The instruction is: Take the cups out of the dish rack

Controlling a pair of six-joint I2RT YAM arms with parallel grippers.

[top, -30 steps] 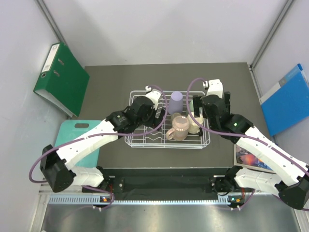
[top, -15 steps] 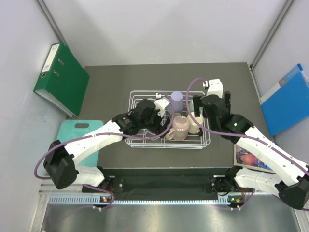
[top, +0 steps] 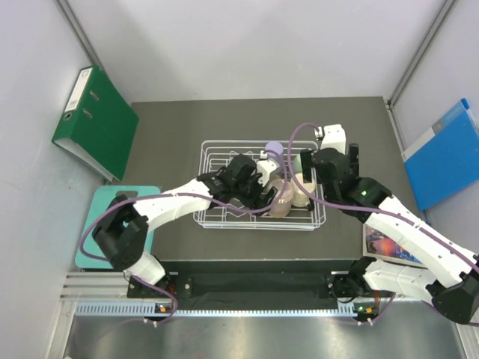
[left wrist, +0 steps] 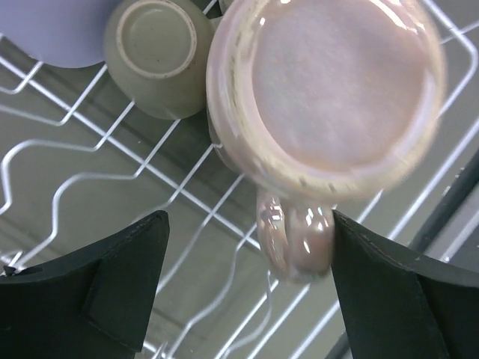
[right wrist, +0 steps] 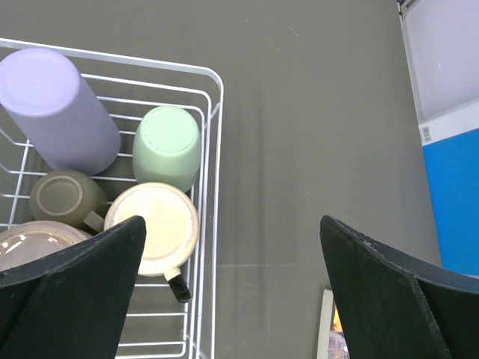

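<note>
In the dish rack (top: 213, 143) (its right end) the tumbler (right wrist: 56, 105) stands behind the handled mug (left wrist: 329, 82), plate slots (top: 224, 215) left

White-shelled arms (top: 404, 224) with black joints carry looping purple cables (top: 293, 136).

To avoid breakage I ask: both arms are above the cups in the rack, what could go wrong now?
1. The left gripper stands open around the handle of the pink mug; held by the handle alone, the mug may swing or slip.
2. The olive mug sits right beside it and could be knocked.
3. The right gripper hovers open over the same end of the rack; the arms might collide.
</note>
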